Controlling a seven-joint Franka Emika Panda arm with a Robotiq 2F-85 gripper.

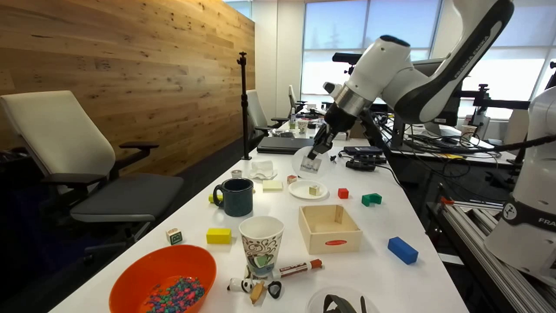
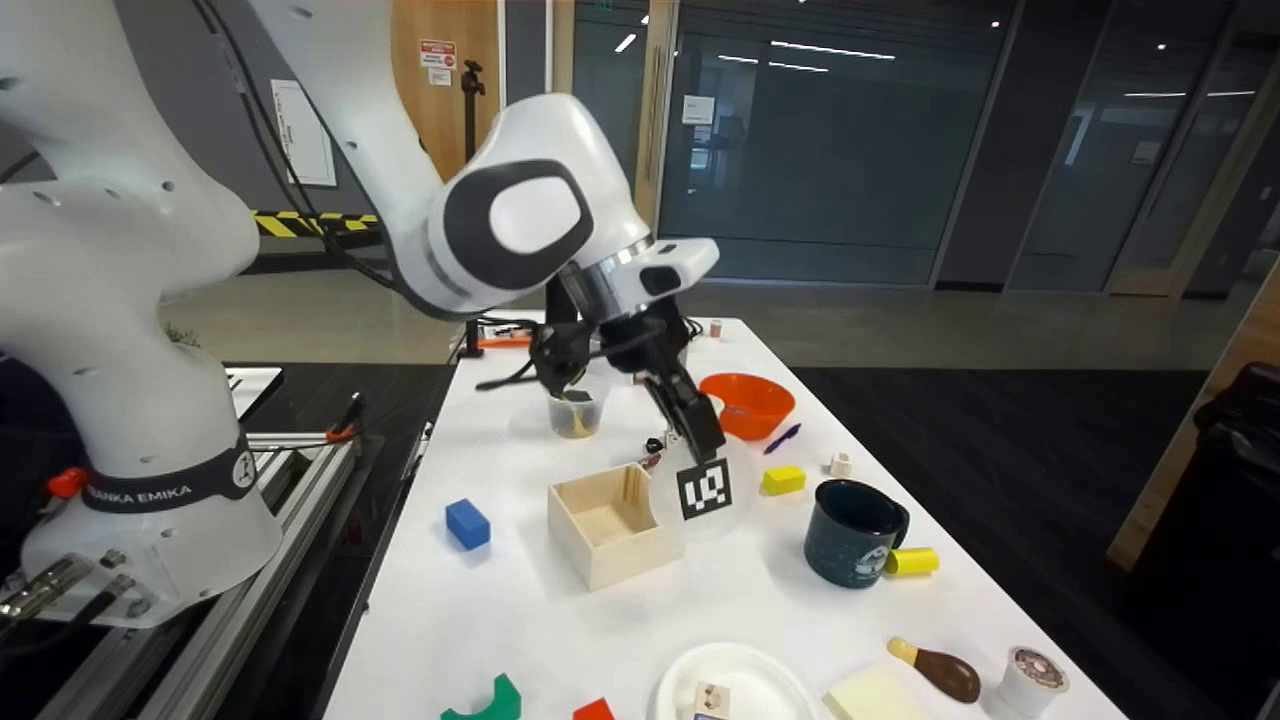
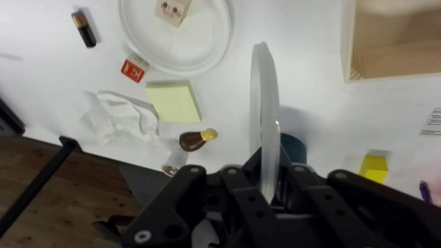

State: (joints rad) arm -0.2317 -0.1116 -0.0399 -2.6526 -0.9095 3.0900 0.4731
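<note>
Exterior view, white table, wooden wall

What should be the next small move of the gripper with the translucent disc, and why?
Perhaps tilt the gripper slightly, jaws closed, before lowering: it holds the translucent disc nearly upright, edge-on in the wrist view, so the disc would likely meet the white table edge-first.

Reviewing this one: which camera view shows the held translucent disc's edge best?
The wrist view: there the translucent disc stands edge-on, clasped by the gripper, its thin rim plain. Both exterior views show mostly its round, see-through face instead.
</note>
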